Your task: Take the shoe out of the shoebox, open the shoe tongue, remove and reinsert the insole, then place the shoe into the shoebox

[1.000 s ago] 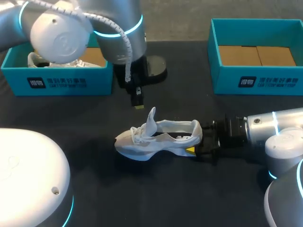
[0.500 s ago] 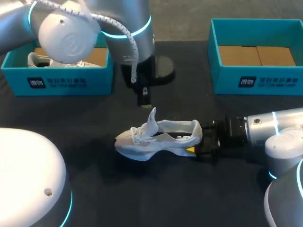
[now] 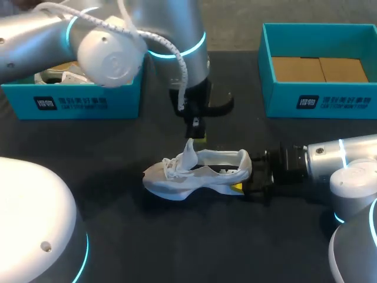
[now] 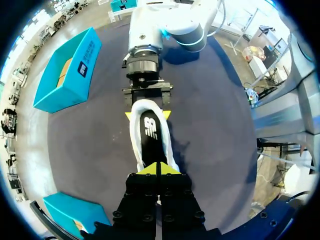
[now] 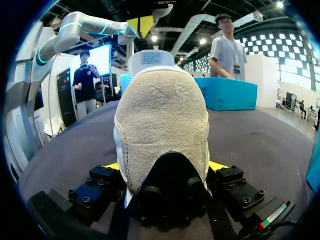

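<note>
A: State of the right end effector [image 5: 165,167]?
B: Clenched on the heel of the white sneaker [image 3: 191,172], with one yellow fingertip [image 5: 114,166] pressed to each side of it. Comes in from 3 o'clock, low over the table [image 3: 194,242].
A: And the left end effector [image 4: 158,169]?
B: Closed, with its yellow tips pressed together and nothing seen between them. Hangs just over the raised tongue [image 3: 188,150]. Cannot tell whether touching it or a hair above.
A: Lie of the sneaker?
B: Flat on its sole near the table's middle, with the toe toward 9 o'clock and the heel toward 3 o'clock. Tongue standing upright, with loose laces just ahead of it. From the left wrist, shows a black insole [image 4: 150,137] lying inside.
A: Further out?
B: A teal shoebox [image 3: 82,101] at 10 o'clock from the sneaker, well apart from it, holding another white shoe [image 3: 52,75]. A second teal shoebox [image 3: 321,100] at 2 o'clock, open on top, showing only its brown cardboard floor.
</note>
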`<state>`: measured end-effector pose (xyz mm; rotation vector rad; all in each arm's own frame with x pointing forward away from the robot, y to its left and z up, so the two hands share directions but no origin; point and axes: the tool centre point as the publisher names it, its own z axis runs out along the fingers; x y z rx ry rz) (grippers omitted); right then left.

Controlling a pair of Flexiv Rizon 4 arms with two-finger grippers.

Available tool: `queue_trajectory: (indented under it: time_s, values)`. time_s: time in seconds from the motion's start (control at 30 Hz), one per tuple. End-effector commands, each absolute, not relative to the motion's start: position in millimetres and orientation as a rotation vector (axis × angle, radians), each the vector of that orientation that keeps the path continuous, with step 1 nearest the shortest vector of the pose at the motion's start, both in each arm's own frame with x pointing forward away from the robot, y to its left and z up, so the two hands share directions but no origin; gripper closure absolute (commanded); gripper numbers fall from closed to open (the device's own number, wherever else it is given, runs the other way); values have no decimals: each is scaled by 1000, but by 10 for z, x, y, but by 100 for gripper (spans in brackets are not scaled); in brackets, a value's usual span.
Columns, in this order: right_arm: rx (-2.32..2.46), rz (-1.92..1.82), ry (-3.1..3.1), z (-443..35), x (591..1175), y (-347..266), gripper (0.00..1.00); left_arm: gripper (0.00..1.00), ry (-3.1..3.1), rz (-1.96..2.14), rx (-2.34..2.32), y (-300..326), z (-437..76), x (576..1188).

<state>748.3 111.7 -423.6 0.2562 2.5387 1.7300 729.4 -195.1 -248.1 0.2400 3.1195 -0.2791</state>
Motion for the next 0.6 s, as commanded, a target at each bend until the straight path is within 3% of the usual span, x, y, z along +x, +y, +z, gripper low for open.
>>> queue_trajectory:
  time_s: [0.03, 0.6]
  values:
    - [256, 1726, 2542, -4231, 7483, 1119, 100, 100, 3123, -269, 250, -2130, -2597, 7327]
    - [256, 1726, 2542, -4231, 7483, 1119, 100, 100, 3115, -276, 263, -2296, -3259, 7319]
